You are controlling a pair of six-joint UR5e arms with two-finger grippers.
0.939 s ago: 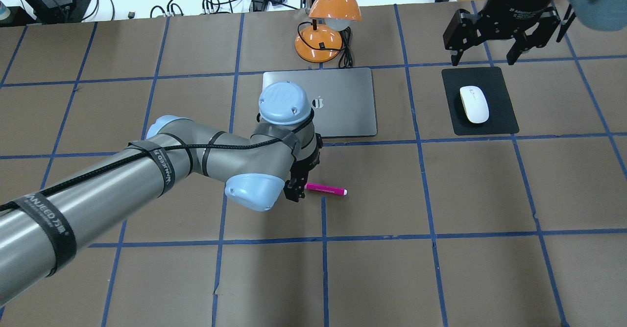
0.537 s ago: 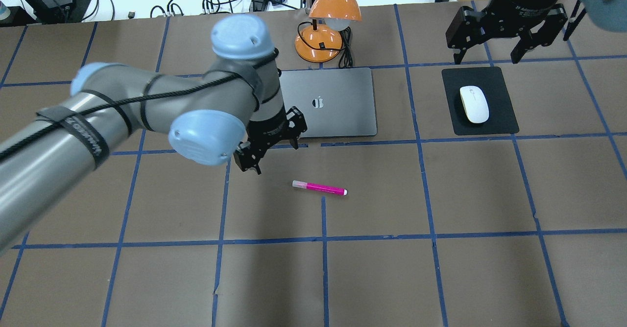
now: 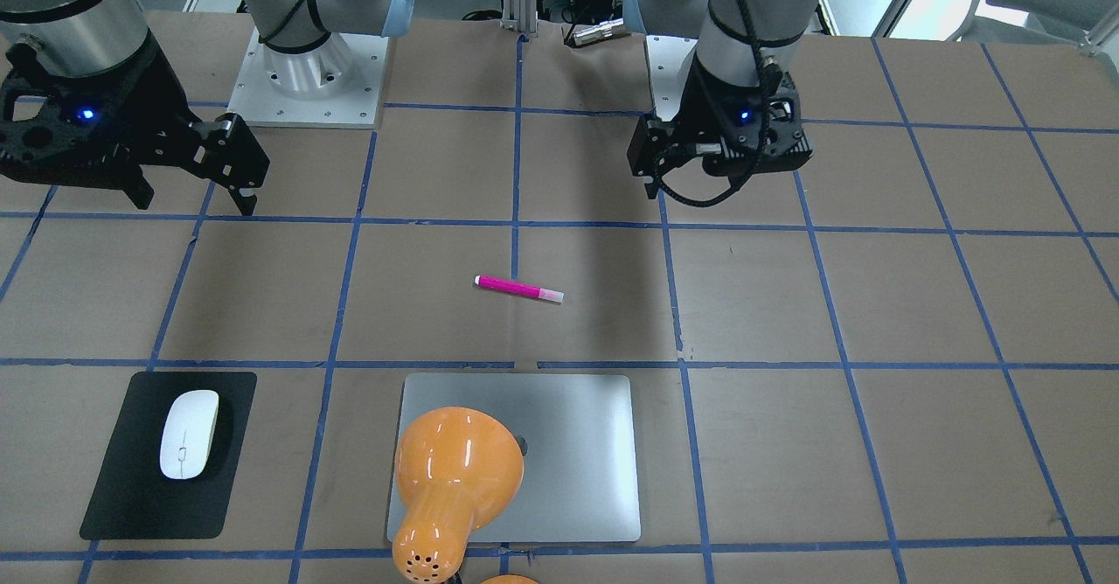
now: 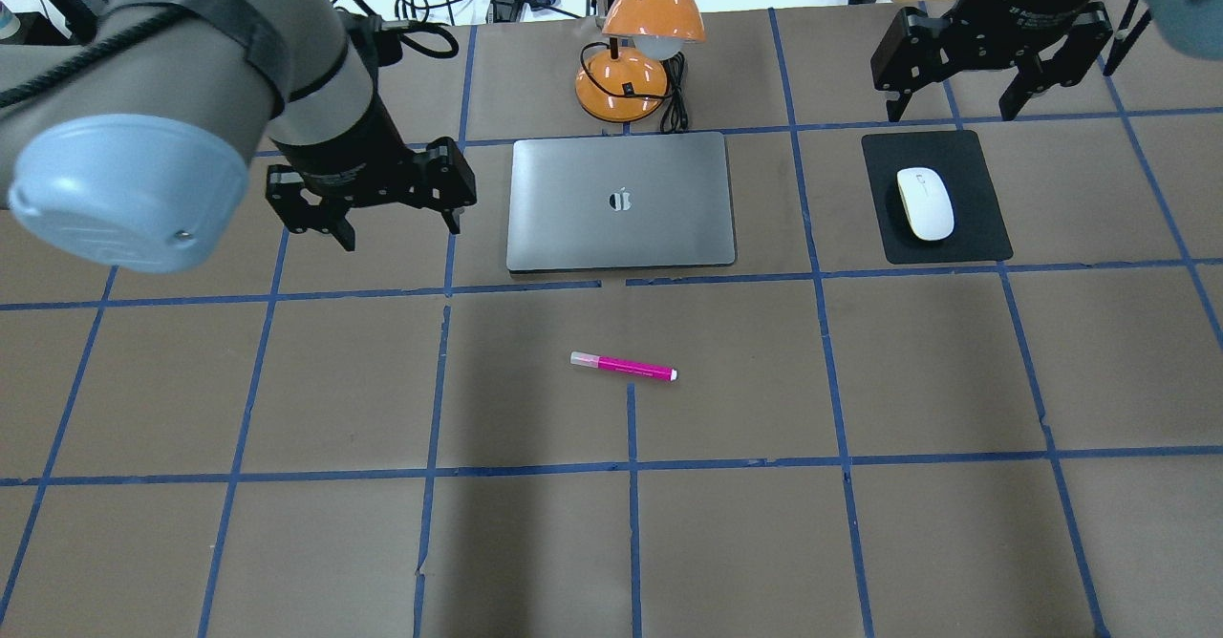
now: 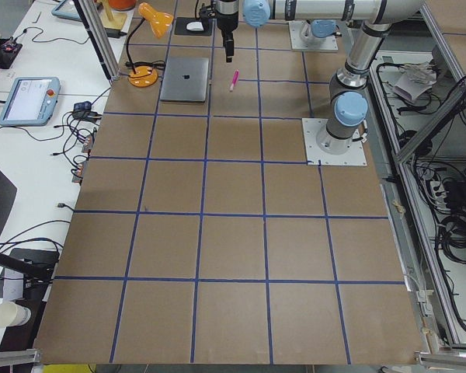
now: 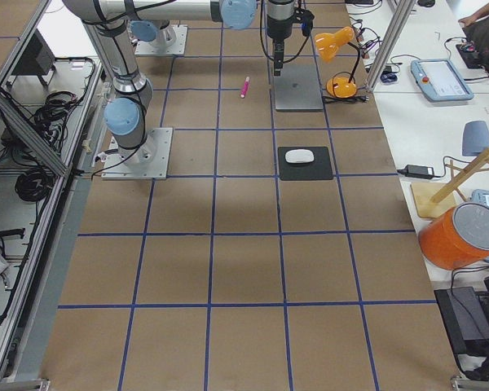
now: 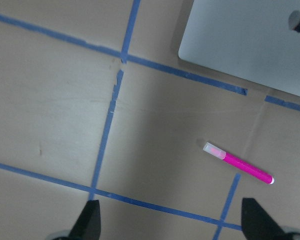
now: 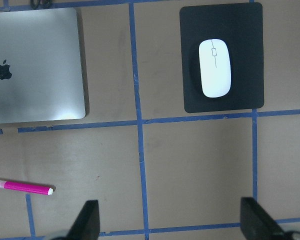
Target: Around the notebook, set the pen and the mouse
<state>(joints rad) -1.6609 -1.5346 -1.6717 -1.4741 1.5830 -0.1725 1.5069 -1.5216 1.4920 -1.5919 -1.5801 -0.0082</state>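
Observation:
The magenta pen (image 4: 623, 367) lies flat on the brown table, in front of the silver notebook (image 4: 621, 201), touching nothing. The white mouse (image 4: 924, 202) rests on a black mat (image 4: 979, 227) to the notebook's right. My left gripper (image 4: 399, 227) hangs open and empty above the table, just left of the notebook. From its wrist view the pen (image 7: 238, 163) and a notebook corner (image 7: 250, 45) show below the open fingers. My right gripper (image 4: 951, 111) is open and empty, hovering beyond the mat's far edge. Its wrist view looks down on the mouse (image 8: 215, 67).
An orange desk lamp (image 4: 635, 36) stands right behind the notebook, its cord trailing beside the base. Cables and gear lie past the table's far edge. Blue tape lines grid the table. In the front-facing view the lamp head (image 3: 455, 470) covers part of the notebook (image 3: 577, 453).
My left gripper has left the pen's cap end, risen and swung back-left to beside the notebook. The pen stays where it lay. The right gripper has barely shifted.

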